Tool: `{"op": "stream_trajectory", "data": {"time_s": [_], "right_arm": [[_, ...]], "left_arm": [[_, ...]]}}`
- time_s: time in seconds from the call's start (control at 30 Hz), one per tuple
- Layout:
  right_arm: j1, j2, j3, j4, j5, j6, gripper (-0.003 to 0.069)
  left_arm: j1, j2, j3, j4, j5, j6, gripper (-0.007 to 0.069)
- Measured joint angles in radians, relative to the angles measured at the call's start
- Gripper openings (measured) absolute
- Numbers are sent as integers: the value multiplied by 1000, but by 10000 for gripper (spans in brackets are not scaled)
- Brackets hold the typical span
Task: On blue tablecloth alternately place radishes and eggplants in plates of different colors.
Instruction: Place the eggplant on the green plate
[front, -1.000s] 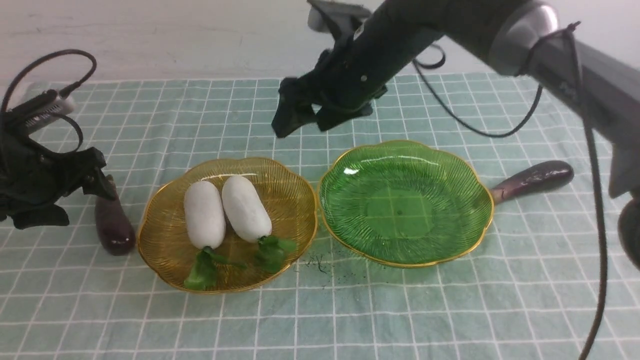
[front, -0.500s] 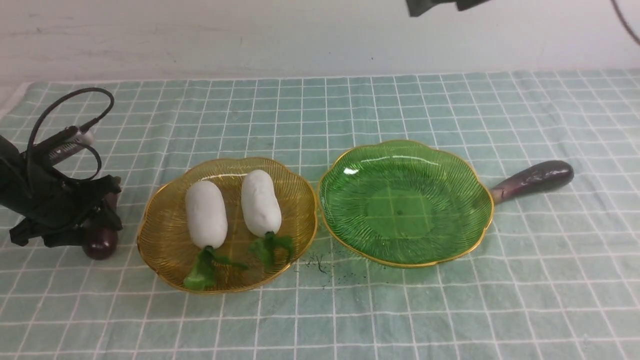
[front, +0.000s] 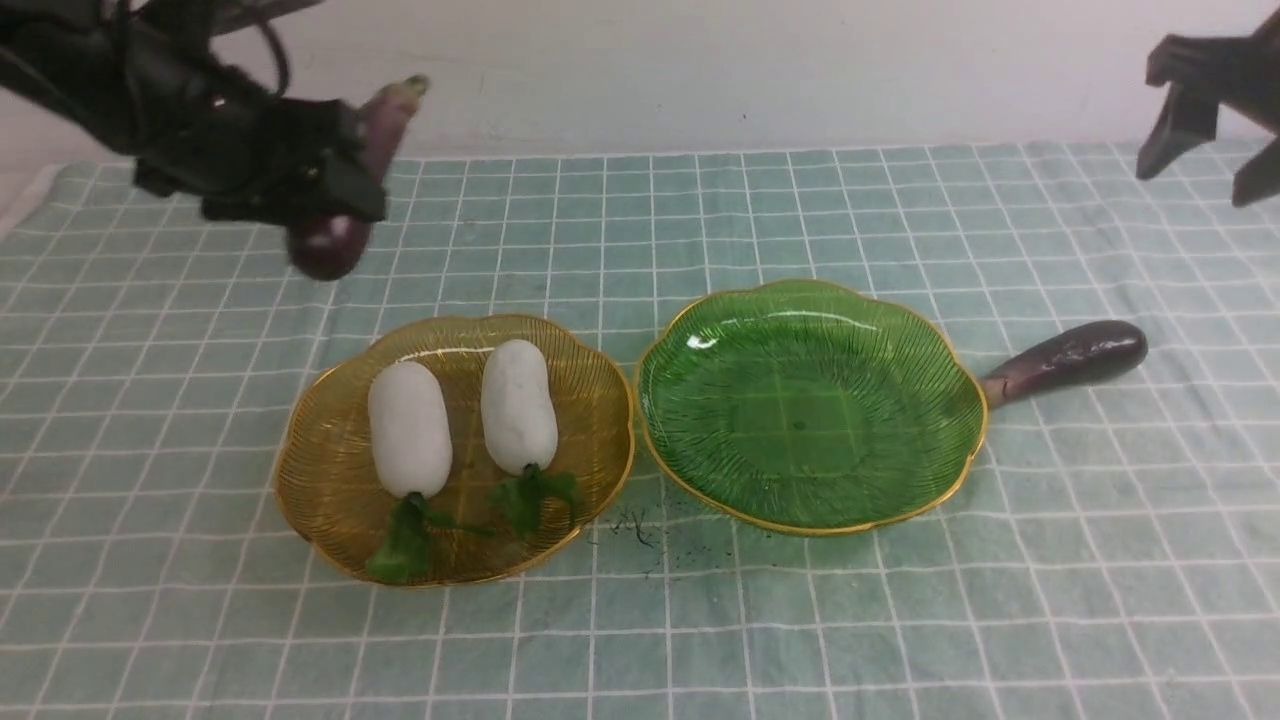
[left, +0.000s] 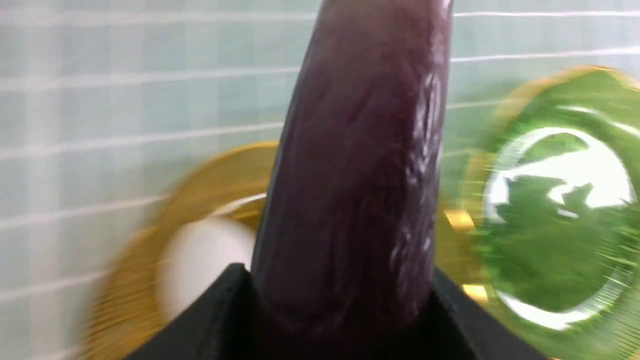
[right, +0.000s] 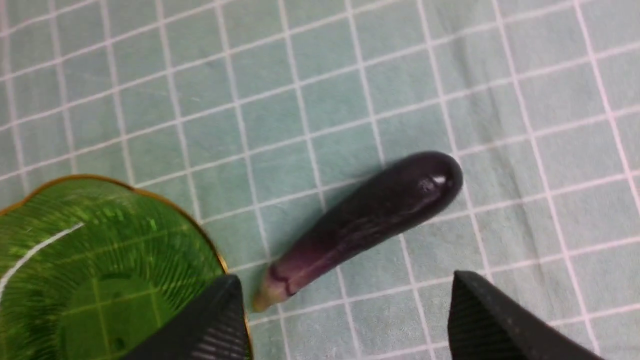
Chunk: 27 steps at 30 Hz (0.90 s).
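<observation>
Up at the far left, the left fingers (front: 345, 195) are clenched around the middle of one eggplant (front: 325, 245). They hold it in the air, clear of the blue tablecloth (front: 700, 210). Its rounded end hangs down toward the camera and its stem end points up and away. Below and nearer lies the amber plate (front: 330, 480), which carries both radishes (front: 408, 428) side by side, apart, with their leaves toward the near rim. Just to the right of it sits the green plate (front: 900, 350). At the far right the right fingers (front: 1175, 130) are spread wide and released, raised off the cloth. The second eggplant (front: 1070, 358) lies flat on the cloth beneath them, its stem end at the green plate's right rim.
</observation>
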Motion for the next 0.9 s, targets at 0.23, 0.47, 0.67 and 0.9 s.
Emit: {"op": "stream_trajectory", "data": {"time_s": [0.23,0.47,0.67,0.9], "right_arm": [[-20,198,2,129,-18,92,495],[-20,283,2,153,-25,121,495],[-20,298,2,153,-27,169,495],[-20,336,1,170,-44,249,495]], "left_arm": [[-361,133,-14,-3,-190,-32,359],[-437,272,-14,-4,-285,-128,359],[-440,328,-14,-4,-288,-139,384],[-442,337,-14,-4,-275,-139,510]]}}
